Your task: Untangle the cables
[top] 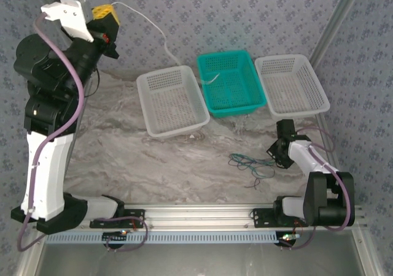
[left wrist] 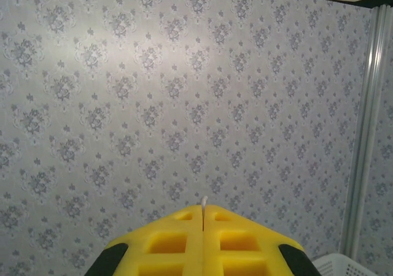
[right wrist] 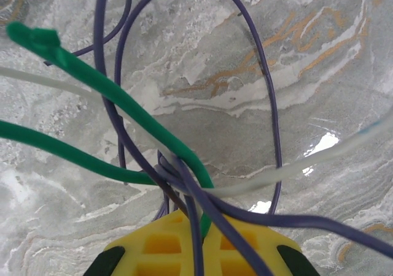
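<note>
Pinched in shut right gripper (right wrist: 191, 222): thin green, purple, whitish cables (right wrist: 126, 111), knotted low over marble table (top: 153, 159). Clamped tight in raised left gripper (left wrist: 203, 219): white cable (top: 164, 38), trailing into teal basket (top: 234, 110).

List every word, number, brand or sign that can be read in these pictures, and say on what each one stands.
None can be read.
The wallpaper carries only a flower pattern.
The left white basket, teal basket and right white basket are plain.
The left pincer, shut on the white cable, and the right pincer, shut on the tangled cables, bear no marking.
</note>
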Robot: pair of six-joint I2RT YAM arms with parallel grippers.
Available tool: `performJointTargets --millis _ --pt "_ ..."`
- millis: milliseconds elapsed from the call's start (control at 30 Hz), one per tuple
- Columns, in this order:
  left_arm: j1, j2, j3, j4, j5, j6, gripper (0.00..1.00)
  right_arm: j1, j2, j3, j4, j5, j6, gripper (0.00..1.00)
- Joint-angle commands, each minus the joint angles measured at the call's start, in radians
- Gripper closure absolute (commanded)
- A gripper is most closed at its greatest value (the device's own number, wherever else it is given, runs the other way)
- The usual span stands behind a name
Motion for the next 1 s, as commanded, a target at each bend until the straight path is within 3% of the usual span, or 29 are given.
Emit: performJointTargets --millis 0,267,533,700,967 --pt "0.011 0.045 0.032 0.046 -0.016 0.061 1.00 -0.005 -0.019 -0.001 -0.009 -0.009 -0.008 1.00" --pt "0.014 0.183 -0.047 0.011 0.022 0.011 1.00 -0.006 -0.040 -0.010 -0.014 -0.011 -0.010 1.00" --pt "0.027 0.264 -0.355 0.002 0.047 -0.111 1.00 -0.006 -0.056 -0.023 -0.017 -0.006 -0.014 1.00" --pt "0.027 0.228 -0.550 0.129 0.117 -0.174 1.00 -0.006 -0.051 -0.024 -0.009 -0.011 -0.015 1.00" --pt "0.042 0.116 -0.469 0.035 0.036 -0.123 1.00 -0.006 -0.042 -0.020 -0.008 -0.012 -0.014 1.00"
